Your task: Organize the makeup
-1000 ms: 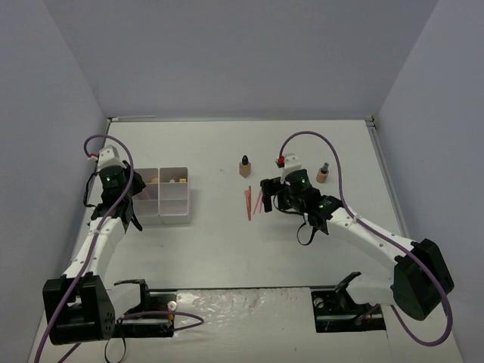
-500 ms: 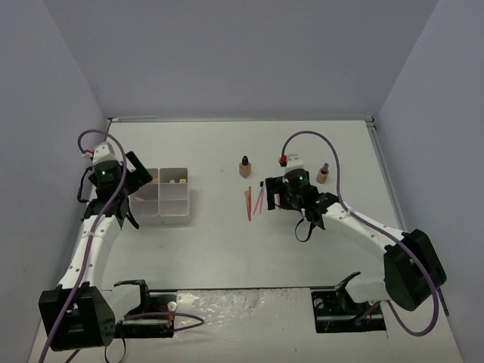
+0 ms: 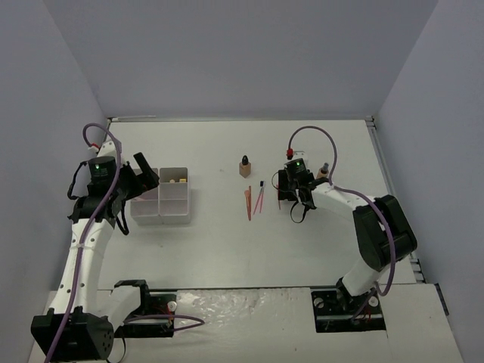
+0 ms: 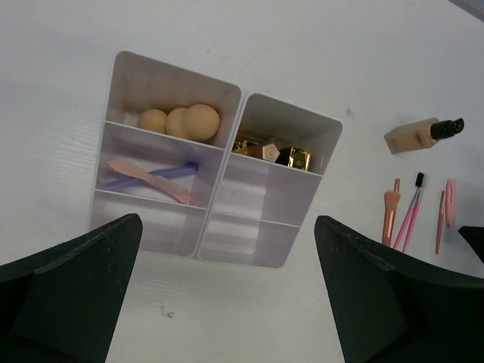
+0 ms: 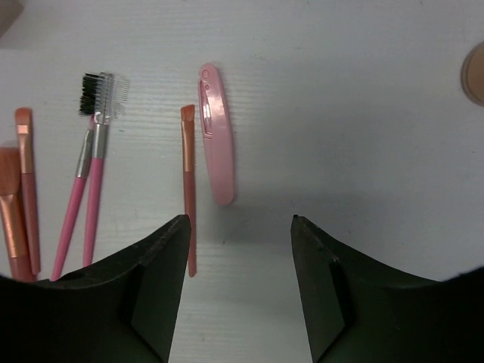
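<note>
Pickup seems underway: right gripper (image 5: 239, 223), jaws apart and empty, needs lowering onto pink stick (image 5: 215, 136) at its twelve o'clock; left gripper (image 4: 227, 223) gapes, released, over organizer (image 4: 174, 87).

Sponges (image 4: 184, 121) sit in the organizer (image 4: 243, 254) — brushes (image 4: 402, 219) lie right of it, a bottle (image 4: 412, 137) behind them.

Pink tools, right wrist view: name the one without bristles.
The wide, flat pink bar, rightmost in the row; the thin sticks left of it all end in brush tips.
</note>
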